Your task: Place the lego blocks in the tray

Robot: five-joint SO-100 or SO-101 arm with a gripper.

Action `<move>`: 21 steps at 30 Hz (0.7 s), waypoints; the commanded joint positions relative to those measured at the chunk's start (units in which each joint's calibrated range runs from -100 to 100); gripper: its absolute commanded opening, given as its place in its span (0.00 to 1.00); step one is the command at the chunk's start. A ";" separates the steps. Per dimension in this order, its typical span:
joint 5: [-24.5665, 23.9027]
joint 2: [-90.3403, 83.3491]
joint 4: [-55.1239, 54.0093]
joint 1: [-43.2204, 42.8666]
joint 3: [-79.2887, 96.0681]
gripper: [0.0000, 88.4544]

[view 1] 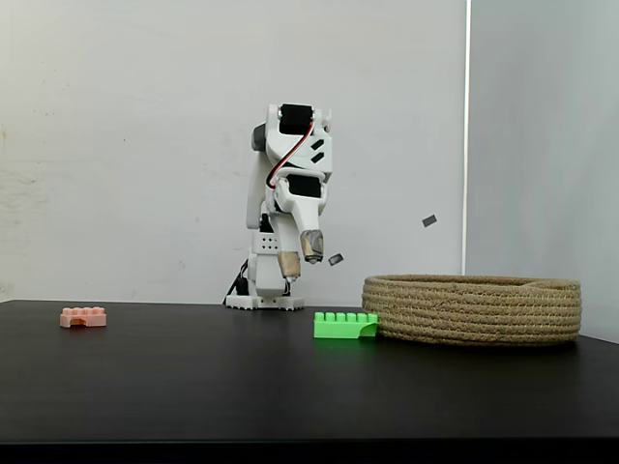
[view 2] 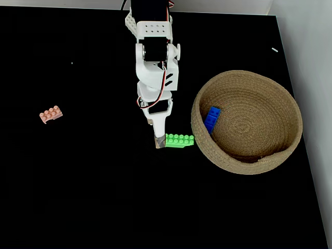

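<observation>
Hovering part-open and empty above the green brick [view 1: 345, 325], which lies on the tabletop [view 1: 193, 387] touching the tray [view 1: 474, 311], the hand [view 1: 301, 255] should pinch this light, stiff, slick piece across its long flat sides, I'd say.

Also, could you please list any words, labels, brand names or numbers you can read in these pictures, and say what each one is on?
None can be read in either fixed view.
The arm's white shell, its gripper, the green brick, pink brick, blue brick and woven tray bear no visible print.
Small dark marks on the wall are too small to tell.
</observation>
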 commanded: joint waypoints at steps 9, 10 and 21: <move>-4.20 1.11 2.06 -3.43 -3.60 0.31; -4.25 1.45 2.06 -3.51 -3.78 0.31; -4.98 4.55 1.48 -2.68 -3.78 0.31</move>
